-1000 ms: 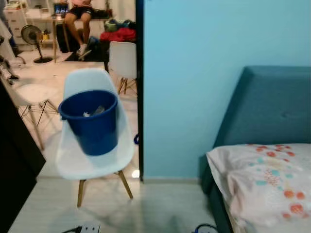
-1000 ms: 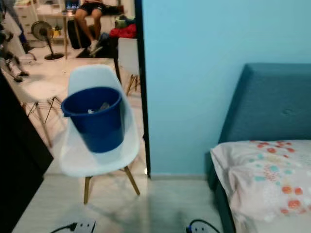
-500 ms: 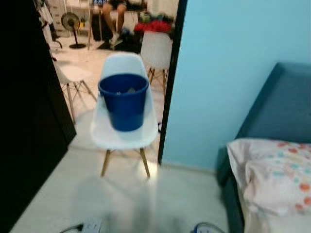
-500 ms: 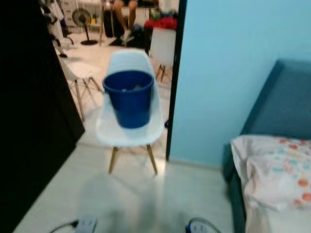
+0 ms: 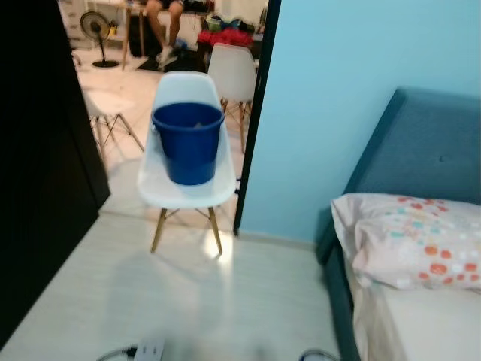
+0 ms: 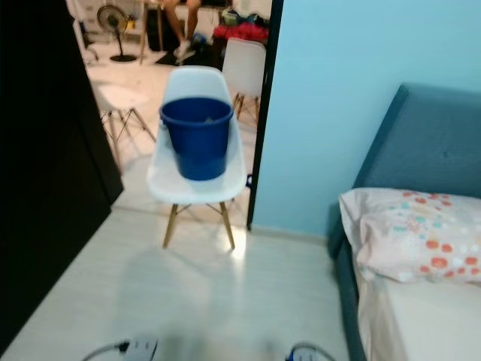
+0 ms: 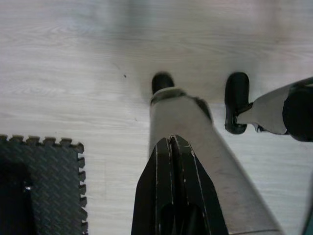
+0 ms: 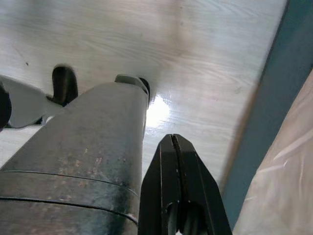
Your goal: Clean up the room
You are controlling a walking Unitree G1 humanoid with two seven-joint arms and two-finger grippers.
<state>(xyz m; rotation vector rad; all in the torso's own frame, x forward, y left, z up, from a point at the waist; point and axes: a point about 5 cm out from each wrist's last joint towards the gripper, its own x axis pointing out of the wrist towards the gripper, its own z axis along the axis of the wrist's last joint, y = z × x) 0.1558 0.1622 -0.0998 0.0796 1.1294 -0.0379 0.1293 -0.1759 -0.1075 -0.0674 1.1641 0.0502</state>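
A blue bucket [image 5: 188,143] with some rubbish inside stands on a white chair [image 5: 184,192] in the doorway ahead of me. My left gripper [image 7: 171,142] hangs shut and empty beside my leg, over the pale wooden floor [image 7: 73,58]. On the other side, my right gripper [image 8: 173,139] also hangs shut and empty, over the floor next to the bed's edge [image 8: 264,112].
A bed with a floral pillow [image 5: 409,241] and a blue headboard [image 5: 421,150] is on the right. A black wardrobe [image 5: 37,150] lines the left. A power strip [image 5: 146,350] and cables lie on the floor near me. Beyond the doorway are another white chair [image 5: 233,71], a fan [image 5: 94,26] and a seated person's legs [image 5: 161,22].
The camera has turned and backed off: the chair and bucket look smaller and farther, and the wardrobe now fills more of the view on the left. Nothing in the room itself has moved.
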